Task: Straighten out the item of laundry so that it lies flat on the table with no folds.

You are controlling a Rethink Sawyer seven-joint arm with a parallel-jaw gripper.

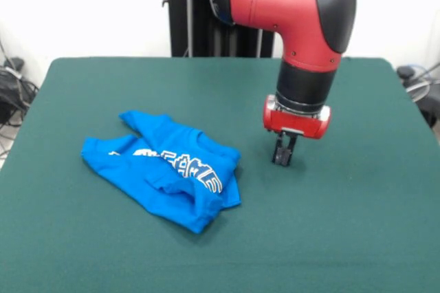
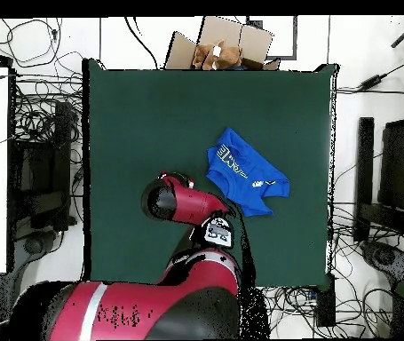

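Lowered gripper (image 1: pixel 284 157), jaws seemingly together and empty, just right of crumpled T-shirt (image 1: pixel 165 166) on table (image 1: pixel 344 238); next, probably grasping nearest edge.

The T-shirt (image 1: pixel 165 168) lies on the table (image 1: pixel 357 238), gripper (image 1: pixel 284 157) beside it.

A: Even, bright light is falling from above; the bench (image 1: pixel 357 238) is showing no glare at all.

B: Shadows are staying soft. A faint one is sitting under the shirt (image 1: pixel 165 167), and another is lying just below the gripper (image 1: pixel 283 159).

A: The white wall behind is washing out nearly to blank.

B: From overhead, the arm (image 2: pixel 187 202) is looking speckled, while the floor cables are staying fairly crisp.
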